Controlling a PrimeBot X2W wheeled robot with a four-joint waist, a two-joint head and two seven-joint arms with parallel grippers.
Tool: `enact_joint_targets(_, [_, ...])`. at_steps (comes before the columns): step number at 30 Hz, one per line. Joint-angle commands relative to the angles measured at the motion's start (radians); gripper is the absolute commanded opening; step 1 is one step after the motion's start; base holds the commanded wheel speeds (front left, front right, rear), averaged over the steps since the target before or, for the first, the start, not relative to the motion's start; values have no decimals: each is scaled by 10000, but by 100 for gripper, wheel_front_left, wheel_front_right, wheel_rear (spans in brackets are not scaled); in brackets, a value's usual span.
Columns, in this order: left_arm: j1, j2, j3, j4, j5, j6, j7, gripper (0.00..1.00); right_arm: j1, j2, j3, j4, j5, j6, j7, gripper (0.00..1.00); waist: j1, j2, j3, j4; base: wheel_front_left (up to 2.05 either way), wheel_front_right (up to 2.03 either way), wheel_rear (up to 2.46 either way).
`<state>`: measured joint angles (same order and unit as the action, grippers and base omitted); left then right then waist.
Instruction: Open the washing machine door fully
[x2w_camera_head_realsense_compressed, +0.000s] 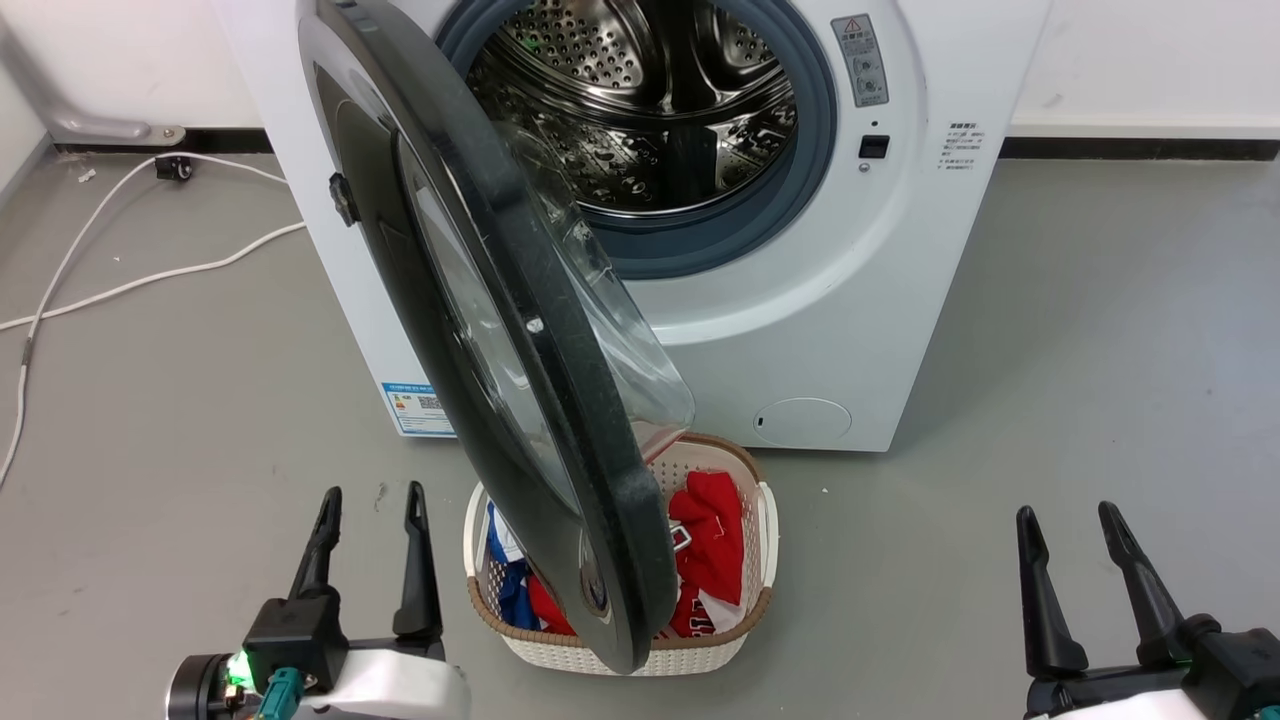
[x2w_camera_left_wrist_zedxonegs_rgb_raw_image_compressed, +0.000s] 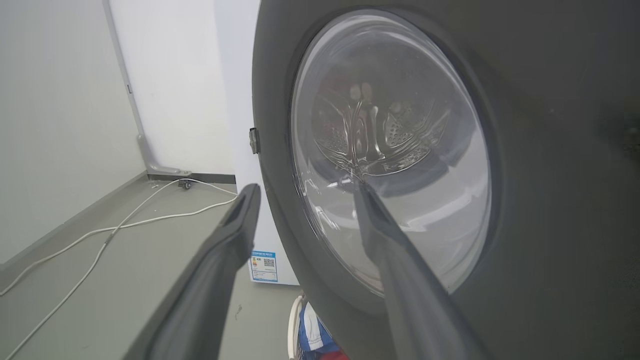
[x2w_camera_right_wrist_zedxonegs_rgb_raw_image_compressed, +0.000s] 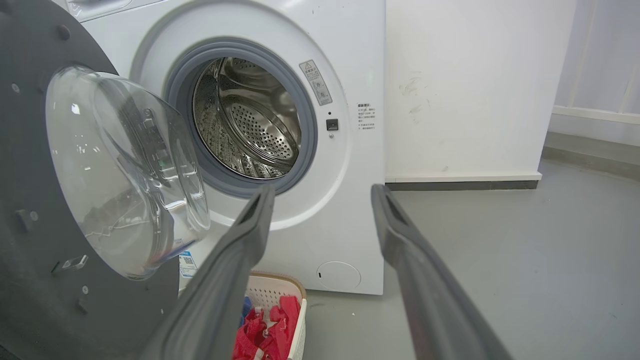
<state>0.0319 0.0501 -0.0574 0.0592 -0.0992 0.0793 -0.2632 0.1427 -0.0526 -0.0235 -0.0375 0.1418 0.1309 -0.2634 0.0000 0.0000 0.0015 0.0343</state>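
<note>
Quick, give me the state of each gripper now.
Left gripper: open, holding nothing.
Right gripper: open, holding nothing.

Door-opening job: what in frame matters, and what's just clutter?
Job: washing machine door, washing machine, left gripper, right gripper, both open.
Lying about: laundry basket, red clothes, white cable.

The left gripper sits at the lower left of the head view. Its two dark fingers are parted and point up from a black wrist block on a pale forearm. The right gripper sits at the lower right, its fingers likewise spread and leaning slightly left.
</note>
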Motion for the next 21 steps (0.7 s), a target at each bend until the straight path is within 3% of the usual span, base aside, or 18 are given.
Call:
enact_joint_targets(1, [-19, 0, 34, -46, 50, 34, -23, 0, -28, 42, -1, 7, 34, -2, -18, 100, 0, 0, -6, 2, 0, 0, 0])
enact_joint_targets(14, [-865, 191, 633, -1544, 735, -33, -25, 0, -50, 42, -66, -79, 107, -2, -18, 100, 0, 0, -2, 18, 0, 0, 0])
enact_joint_targets(21, [-1493, 241, 202, -3052, 1168, -125, -22, 0, -71, 41, -31, -81, 174, -2, -18, 100, 0, 0, 23, 12, 0, 0, 0])
